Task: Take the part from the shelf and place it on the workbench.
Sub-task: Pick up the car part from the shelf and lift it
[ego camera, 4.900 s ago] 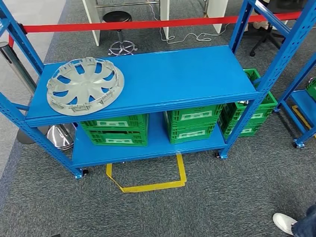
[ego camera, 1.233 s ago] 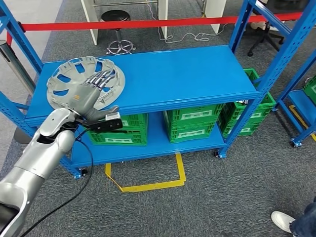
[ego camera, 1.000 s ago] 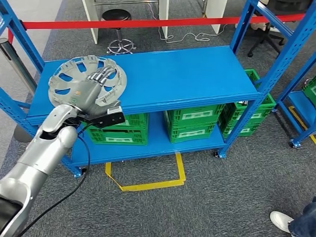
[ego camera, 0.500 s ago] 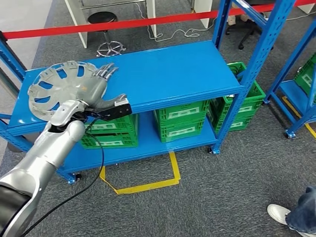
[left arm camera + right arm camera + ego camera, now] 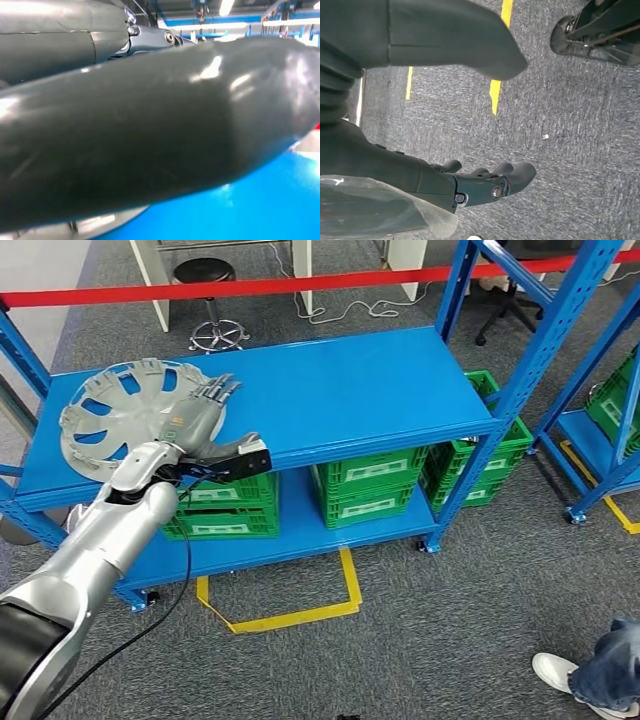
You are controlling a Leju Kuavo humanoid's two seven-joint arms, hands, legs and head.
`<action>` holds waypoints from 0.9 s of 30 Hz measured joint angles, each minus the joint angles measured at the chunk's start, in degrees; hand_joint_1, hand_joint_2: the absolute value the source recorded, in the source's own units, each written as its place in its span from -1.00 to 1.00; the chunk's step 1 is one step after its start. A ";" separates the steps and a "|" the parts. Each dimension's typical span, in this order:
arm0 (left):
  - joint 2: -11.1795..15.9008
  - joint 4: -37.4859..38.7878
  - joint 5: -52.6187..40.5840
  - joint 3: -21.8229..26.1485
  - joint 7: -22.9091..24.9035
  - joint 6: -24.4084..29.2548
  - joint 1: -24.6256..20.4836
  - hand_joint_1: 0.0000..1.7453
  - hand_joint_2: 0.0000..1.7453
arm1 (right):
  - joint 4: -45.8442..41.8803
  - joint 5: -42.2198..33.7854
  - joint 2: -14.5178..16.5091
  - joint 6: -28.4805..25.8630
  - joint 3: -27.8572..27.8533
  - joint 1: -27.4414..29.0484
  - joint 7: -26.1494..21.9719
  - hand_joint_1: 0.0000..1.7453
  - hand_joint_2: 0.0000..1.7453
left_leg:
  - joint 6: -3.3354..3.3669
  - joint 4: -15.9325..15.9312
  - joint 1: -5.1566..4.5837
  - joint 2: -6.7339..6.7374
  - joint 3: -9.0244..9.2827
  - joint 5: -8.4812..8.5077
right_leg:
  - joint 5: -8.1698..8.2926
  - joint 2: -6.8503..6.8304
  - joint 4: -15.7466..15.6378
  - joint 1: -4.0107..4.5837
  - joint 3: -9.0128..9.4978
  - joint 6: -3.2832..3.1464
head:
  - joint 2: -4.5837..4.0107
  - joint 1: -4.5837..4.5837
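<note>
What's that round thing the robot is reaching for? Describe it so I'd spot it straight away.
Look at the blue metal shelf rack in the middle of the room, at its upper board. At that board's left end lies a round light-grey plastic wheel cover with curved slots, the left robot hand over its right edge. It is the only grey disc; the green plastic crates sit on the board below.

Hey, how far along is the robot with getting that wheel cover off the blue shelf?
Done: the left hand has reached the grey wheel cover on the blue shelf and lies over its near right edge. In hand: securing a grip; whether the fingers have closed on the rim cannot be told. Left: lifting the cover off the shelf and carrying it to the workbench. The right hand hangs over the carpet, holding nothing.
</note>
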 joint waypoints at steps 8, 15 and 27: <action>-0.28 3.00 -2.38 -0.33 3.79 1.19 -1.06 -1.00 -1.00 | 0.15 0.07 0.12 0.63 0.10 0.10 1.86 -1.00 -1.00 | -1.79 0.78 -0.21 0.06 0.44 -1.50 | 6.29 -0.39 -15.27 0.06 7.64 -1.40 | 0.00 -0.02; 1.64 7.33 -2.78 0.13 5.28 1.92 -1.25 -1.00 -1.00 | 0.25 0.04 0.37 2.30 0.08 0.37 2.01 -1.00 1.00 | -2.93 17.62 0.03 0.03 -8.14 -7.40 | 5.22 0.23 -15.46 -0.16 9.27 -3.07 | 0.00 -0.27; 2.54 9.69 -2.96 1.23 5.29 2.52 -1.37 -1.00 -1.00 | 0.45 -1.03 0.92 3.66 -0.03 0.48 -0.02 -1.00 1.00 | -0.31 0.25 0.03 -0.16 -1.89 1.45 | 0.64 0.04 -9.50 0.18 7.11 -0.55 | 0.00 0.06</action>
